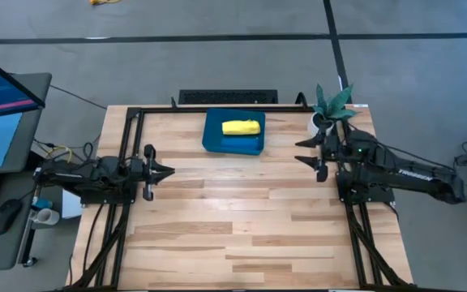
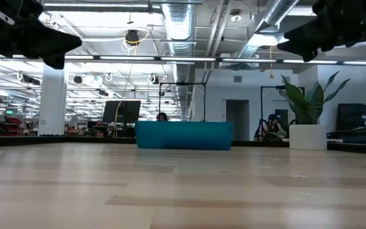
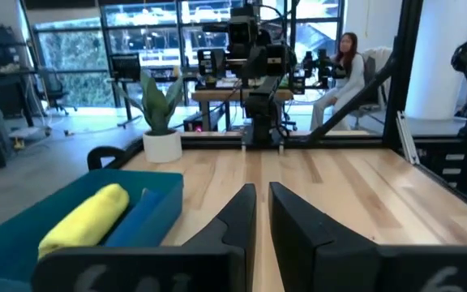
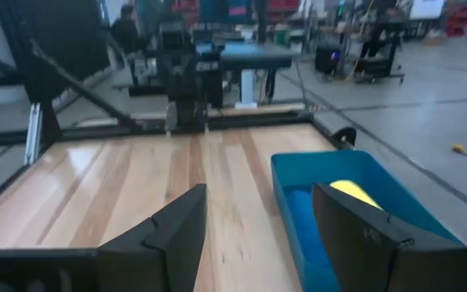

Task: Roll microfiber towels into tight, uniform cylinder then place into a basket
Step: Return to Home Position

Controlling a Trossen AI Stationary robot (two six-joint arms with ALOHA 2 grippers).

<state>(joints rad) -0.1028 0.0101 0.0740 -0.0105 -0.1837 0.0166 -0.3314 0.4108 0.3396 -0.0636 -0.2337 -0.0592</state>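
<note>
yellow towel [image 1: 242, 128] overhead, basket [image 2: 183, 135] wall only, low

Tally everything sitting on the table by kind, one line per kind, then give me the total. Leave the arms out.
rolled microfiber towels: 2, the yellow towel and the blue towel, side by side in the tray
teal-blue tray: 1
potted plant: 1
Total: 4

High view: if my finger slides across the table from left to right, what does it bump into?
Left gripper → dark teal basket, holding the rolled yellow towel and blue towel → right gripper.
</note>
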